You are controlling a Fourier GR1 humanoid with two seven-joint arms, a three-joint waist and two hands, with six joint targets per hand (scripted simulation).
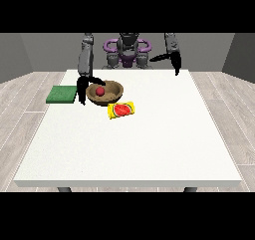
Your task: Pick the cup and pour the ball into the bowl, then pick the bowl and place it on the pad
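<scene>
Now, in the front view, I am bringing the hand at the view's left (83,87) to the bowl (105,92), fingers spread about its rim, gripping nothing yet. The ball (100,91) is lying inside. I should clasp the rim squarely, then lift level toward the pad (62,94). The hand at the view's right (174,60) is hanging relaxed, empty.

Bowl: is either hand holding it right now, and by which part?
The hand at the view's left sits at the bowl's left rim, thumb over the edge; a closed hold cannot be told. The hand at the view's right holds nothing.
</scene>
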